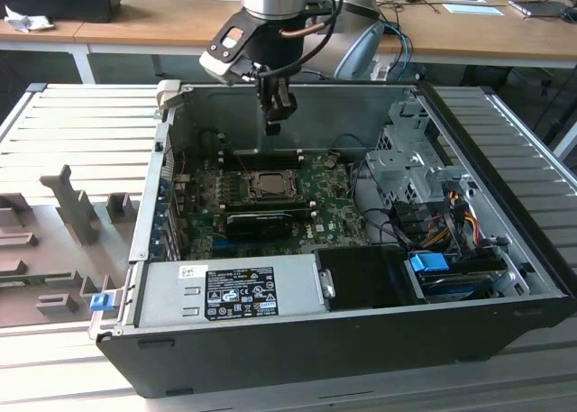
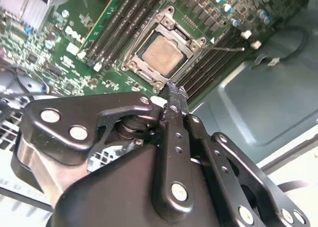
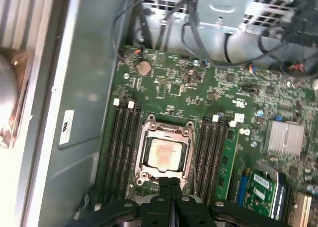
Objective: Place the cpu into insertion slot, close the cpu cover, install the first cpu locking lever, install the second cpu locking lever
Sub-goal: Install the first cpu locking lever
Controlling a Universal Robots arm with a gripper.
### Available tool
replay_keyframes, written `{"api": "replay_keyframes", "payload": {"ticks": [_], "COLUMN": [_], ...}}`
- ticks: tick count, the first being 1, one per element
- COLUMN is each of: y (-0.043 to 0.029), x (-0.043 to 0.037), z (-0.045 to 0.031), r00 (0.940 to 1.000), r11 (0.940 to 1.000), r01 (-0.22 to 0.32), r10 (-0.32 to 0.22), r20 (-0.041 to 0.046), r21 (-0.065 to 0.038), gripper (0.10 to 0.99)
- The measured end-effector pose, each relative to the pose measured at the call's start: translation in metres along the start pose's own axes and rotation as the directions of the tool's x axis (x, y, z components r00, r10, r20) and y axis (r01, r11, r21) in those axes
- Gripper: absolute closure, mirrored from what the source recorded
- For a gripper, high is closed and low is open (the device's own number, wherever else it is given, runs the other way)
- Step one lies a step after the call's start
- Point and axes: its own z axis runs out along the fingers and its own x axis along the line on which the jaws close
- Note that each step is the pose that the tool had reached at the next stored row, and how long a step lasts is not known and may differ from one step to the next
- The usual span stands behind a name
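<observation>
The cpu lies flat in the insertion slot on the green motherboard, its silver-grey top facing up. Around it the cpu cover lies down as a silver frame, with the chip showing through its window. The second wrist view has the cpu with a thin metal lever sticking out sideways from the socket's corner. My gripper hangs above the board just beside the socket, fingers pressed together and holding nothing. In the exterior view, the gripper is well above the cpu.
Black memory slots flank the socket on both sides. A long black card sits in front of it. The case's grey walls, a drive cage with cables and a power supply ring the board.
</observation>
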Motion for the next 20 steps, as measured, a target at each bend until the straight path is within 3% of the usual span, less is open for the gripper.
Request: {"api": "replay_keyframes", "payload": {"ticks": [4, 8, 15, 20], "y": [0.0000, -0.0001, -0.0001, 0.0000], "x": [-0.0001, -0.0001, -0.0001, -0.0001], "z": [0.0024, 0.0026, 0.0027, 0.0027], "r00": [0.9956, 0.9859, 0.9544, 0.9352], "r11": [0.9956, 0.9858, 0.9543, 0.9351], "r01": [0.093, 0.167, 0.298, 0.354], "r10": [-0.093, -0.167, -0.298, -0.354], "r20": [-0.0042, -0.0069, -0.0132, -0.0161], "r21": [0.007, 0.011, 0.014, 0.015], "gripper": [0.980, 0.980, 0.980, 0.980]}}
